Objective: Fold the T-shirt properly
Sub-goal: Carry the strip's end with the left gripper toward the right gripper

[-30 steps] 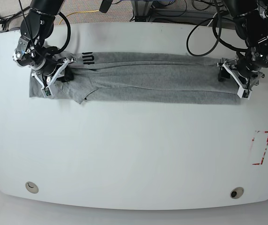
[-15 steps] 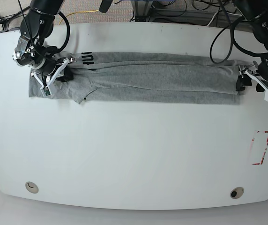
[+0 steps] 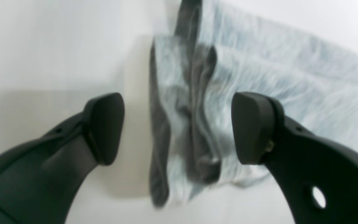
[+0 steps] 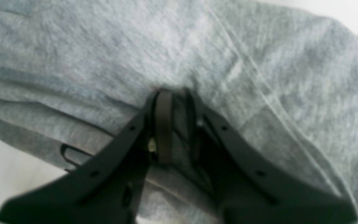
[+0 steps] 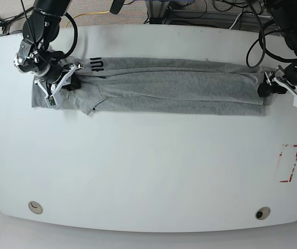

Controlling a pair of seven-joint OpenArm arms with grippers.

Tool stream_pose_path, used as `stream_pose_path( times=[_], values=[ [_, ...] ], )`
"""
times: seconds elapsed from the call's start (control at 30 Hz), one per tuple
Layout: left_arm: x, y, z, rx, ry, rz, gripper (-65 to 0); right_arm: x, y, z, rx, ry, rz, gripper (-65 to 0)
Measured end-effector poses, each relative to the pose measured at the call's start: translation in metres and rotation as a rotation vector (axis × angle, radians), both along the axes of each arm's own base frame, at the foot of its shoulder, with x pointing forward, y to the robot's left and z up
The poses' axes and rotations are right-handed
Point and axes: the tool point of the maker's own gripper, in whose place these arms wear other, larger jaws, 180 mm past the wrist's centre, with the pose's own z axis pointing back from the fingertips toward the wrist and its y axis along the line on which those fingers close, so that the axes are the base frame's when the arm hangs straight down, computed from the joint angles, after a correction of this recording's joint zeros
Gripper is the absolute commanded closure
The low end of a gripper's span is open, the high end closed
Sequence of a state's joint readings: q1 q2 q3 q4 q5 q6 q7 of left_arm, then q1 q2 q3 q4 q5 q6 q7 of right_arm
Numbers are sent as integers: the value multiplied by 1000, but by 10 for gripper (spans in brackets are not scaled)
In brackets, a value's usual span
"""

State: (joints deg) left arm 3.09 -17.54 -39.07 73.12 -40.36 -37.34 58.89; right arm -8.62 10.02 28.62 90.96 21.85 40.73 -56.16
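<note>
The shirt (image 5: 159, 85) lies as a long band across the table (image 5: 148, 171). The right gripper (image 4: 174, 130) pinches one end; the left gripper (image 3: 177, 127) gapes, so that end may slump unevenly.

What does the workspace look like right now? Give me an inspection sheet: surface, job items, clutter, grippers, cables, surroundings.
Surface: white table, rounded corners, two round fittings near the front edge.
Job's things: T-shirt lies folded into a long narrow band across the far part of the table; black lettering shows at the end held by the right gripper.
Clutter: a red-and-white marking on the table; nothing else seen.
Grippers: left gripper open, its fingers either side of the shirt's end edge, gripping nothing. Right gripper shut on the T-shirt, a fold of cloth pinched between the jaws.
Cables: black cables loop off both arms above the table.
Surroundings: floor, more cables and equipment behind the far edge.
</note>
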Motion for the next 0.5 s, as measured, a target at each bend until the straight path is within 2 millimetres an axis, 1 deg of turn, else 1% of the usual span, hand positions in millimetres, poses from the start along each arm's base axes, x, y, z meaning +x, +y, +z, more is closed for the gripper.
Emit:
stream_pose_path(
  times=[0.2, 0.3, 0.37, 0.4, 0.47, 0.5],
  values=[
    [8, -19, -3, -17, -5, -59, -506, -1, -1, -1, -7, 3, 0, -82],
    [11, -32, -5, -30, -8, -93, -496, 0, -1, 0, -3, 1, 0, -82],
    [12, -40, -5, -30, -6, -121, -418, 0, -1, 0, -5, 2, 0, -82],
    [13, -42, -5, -29, -6, -128, -364, 0, -1, 0, -6, 5, 0, -82],
    [11, -47, -8, -28, 5, -139, -186, -1, -2, -1, -8, 7, -1, -82],
    [10, -47, -10, -29, 14, -138, -140, -1, -2, -1, -8, 7, -2, -82]
  ],
)
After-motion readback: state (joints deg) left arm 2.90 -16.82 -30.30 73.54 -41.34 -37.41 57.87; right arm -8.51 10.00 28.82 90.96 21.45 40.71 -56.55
